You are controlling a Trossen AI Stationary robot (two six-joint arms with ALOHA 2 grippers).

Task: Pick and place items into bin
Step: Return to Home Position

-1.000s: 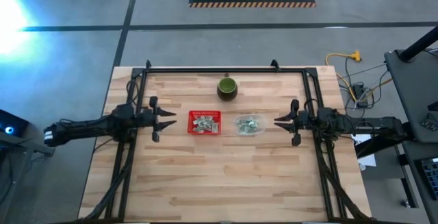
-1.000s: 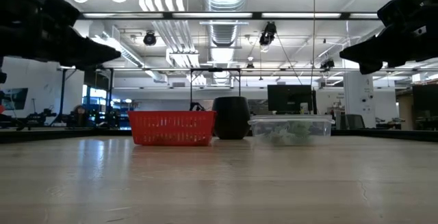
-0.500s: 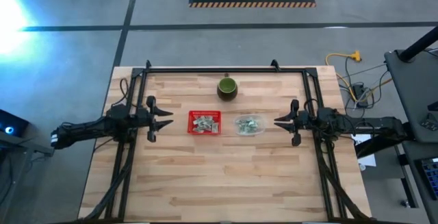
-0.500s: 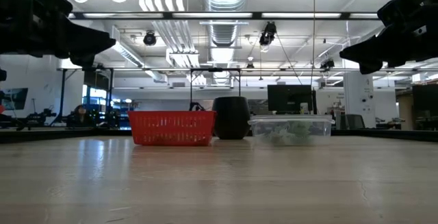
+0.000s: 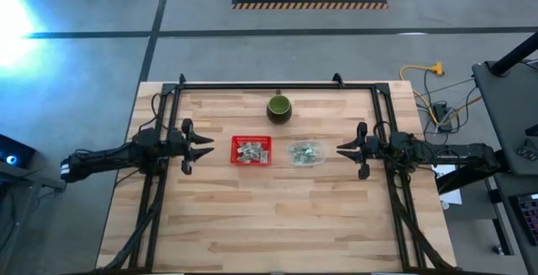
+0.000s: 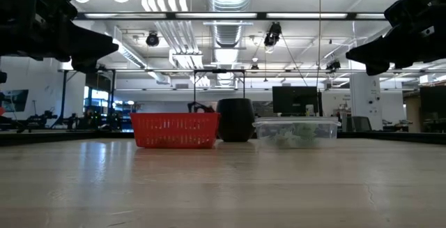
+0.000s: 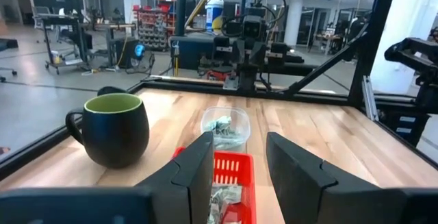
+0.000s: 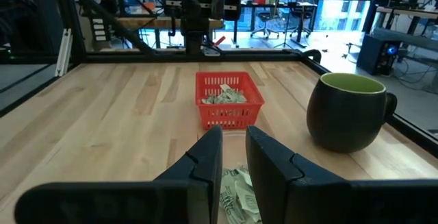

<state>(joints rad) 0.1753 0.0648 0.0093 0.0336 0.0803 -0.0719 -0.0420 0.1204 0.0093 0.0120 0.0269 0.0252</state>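
High view: packets (image 5: 250, 150) fill the red basket (image 5: 234, 150) and the clear bin (image 5: 291, 152); the green cup (image 5: 279, 107) stands beyond them.
Low view: the basket wall hides its packets.
Left gripper (image 5: 209, 145): raised, level, left of the basket, fingers apart.
Right gripper (image 5: 340, 149): raised, level, right of the bin, fingers narrowly apart.

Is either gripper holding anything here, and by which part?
Nothing is held. The left gripper is partly open and the right gripper nearly shut, both empty, raised to either side of the red basket and clear tub.
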